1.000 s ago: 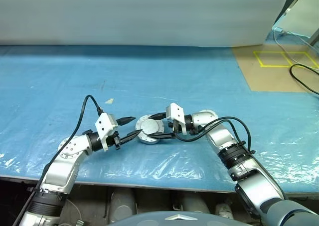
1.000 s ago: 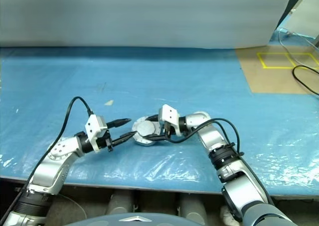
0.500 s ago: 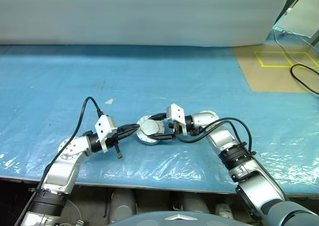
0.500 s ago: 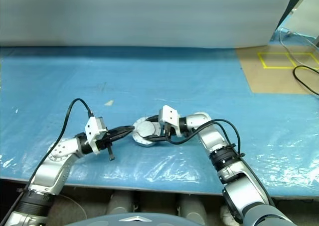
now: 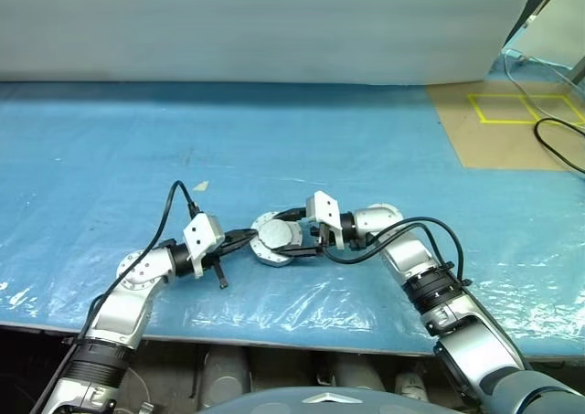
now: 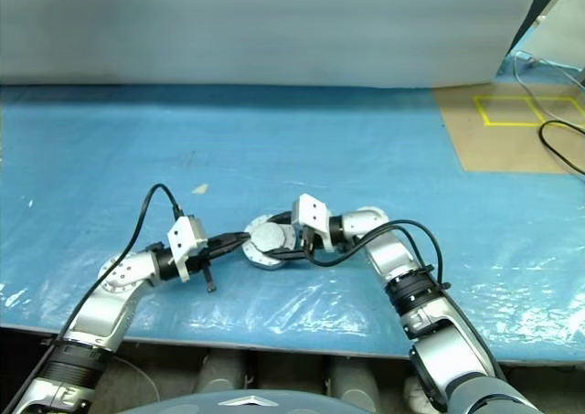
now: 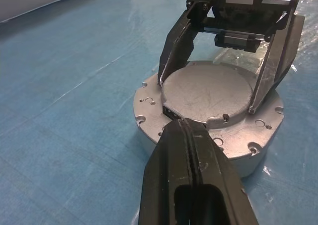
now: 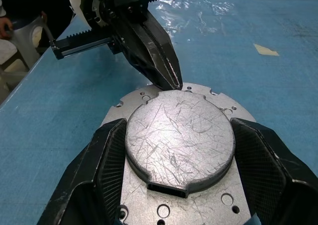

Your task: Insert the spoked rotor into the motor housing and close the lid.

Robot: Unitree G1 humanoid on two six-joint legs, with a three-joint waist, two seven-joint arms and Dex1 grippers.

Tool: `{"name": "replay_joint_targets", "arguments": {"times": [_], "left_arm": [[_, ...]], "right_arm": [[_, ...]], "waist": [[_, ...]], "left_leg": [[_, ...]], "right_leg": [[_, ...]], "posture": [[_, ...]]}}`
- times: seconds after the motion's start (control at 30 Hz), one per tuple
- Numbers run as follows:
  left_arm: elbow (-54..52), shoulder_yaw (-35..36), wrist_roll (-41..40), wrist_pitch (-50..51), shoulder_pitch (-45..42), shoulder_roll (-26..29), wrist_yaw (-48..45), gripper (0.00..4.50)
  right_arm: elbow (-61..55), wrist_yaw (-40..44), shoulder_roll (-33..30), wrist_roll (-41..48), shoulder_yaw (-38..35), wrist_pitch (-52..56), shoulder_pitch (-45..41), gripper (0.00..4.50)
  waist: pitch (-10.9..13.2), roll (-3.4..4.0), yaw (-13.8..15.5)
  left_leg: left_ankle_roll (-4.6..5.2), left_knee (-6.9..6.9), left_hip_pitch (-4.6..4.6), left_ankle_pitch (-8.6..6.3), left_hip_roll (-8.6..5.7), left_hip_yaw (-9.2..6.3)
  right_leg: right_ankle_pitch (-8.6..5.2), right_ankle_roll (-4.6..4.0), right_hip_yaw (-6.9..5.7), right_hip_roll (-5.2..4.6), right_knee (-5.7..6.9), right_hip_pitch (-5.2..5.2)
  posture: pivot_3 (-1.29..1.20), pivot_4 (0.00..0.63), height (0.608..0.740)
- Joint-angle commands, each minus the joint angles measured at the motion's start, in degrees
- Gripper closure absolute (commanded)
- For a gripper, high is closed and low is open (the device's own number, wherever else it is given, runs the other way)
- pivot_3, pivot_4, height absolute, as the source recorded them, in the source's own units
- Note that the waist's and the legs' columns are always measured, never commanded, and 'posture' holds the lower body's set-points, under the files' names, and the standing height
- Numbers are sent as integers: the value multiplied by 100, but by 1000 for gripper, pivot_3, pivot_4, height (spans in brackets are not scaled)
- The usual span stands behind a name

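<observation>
Motor housing [image 7: 208,135] on the blue sheet [image 5: 274,131], lid [image 8: 179,135] seated face-down on top, interior hidden, right gripper [image 8: 179,155] clamped across the lid's raised disc, left gripper [image 7: 185,130] pressed together, tip touching the lid's rim.

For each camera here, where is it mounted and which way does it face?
Left eye, right eye: on the head, looking forward and down over both arms at the blue table.
Left wrist: along the shut left claw, tips at the lid edge; the right claw beyond.
Right wrist: along the right claw, fingers either side of the lid; the left claw opposite.
All views share the lid atop the motor housing.
</observation>
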Motion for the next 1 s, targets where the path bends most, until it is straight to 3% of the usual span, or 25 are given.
{"name": "replay_joint_targets", "arguments": {"times": [0.03,0.47,0.6,0.63,1.0], "left_arm": [[75,-208,163,-211,-69,-16,-79,4481],[285,-295,248,-412,-161,-21,-138,4481],[325,-280,233,-437,-180,-19,-154,4500],[336,-277,233,-444,-186,-19,-157,4500],[466,-272,219,-525,-273,-95,-143,4500]], "right_arm": [[311,-70,-217,-301,92,218,220,1574],[149,-98,-163,-203,-11,187,248,1574],[94,-82,-149,-64,-156,366,204,209],[37,-17,-175,-35,-159,491,184,38],[-1445,230,-836,521,-650,1023,48,38]], "waist": [[-1,1,14],[-12,7,82],[-12,7,83],[-12,7,84],[-11,8,87]], "left_leg": [[0,0,1,0,0,0],[0,-5,7,0,1,0],[0,-6,4,0,0,0],[0,-6,3,0,0,0],[-6,-9,-63,5,0,3]], "right_leg": [[0,0,0,0,0,1],[-2,4,0,-1,-4,6],[-2,4,0,-1,-5,4],[-2,4,0,-1,-6,3],[0,2,0,2,-4,-63]], "posture": [[0,150,740],[0,150,740],[0,150,740],[0,150,740],[0,150,740]]}}
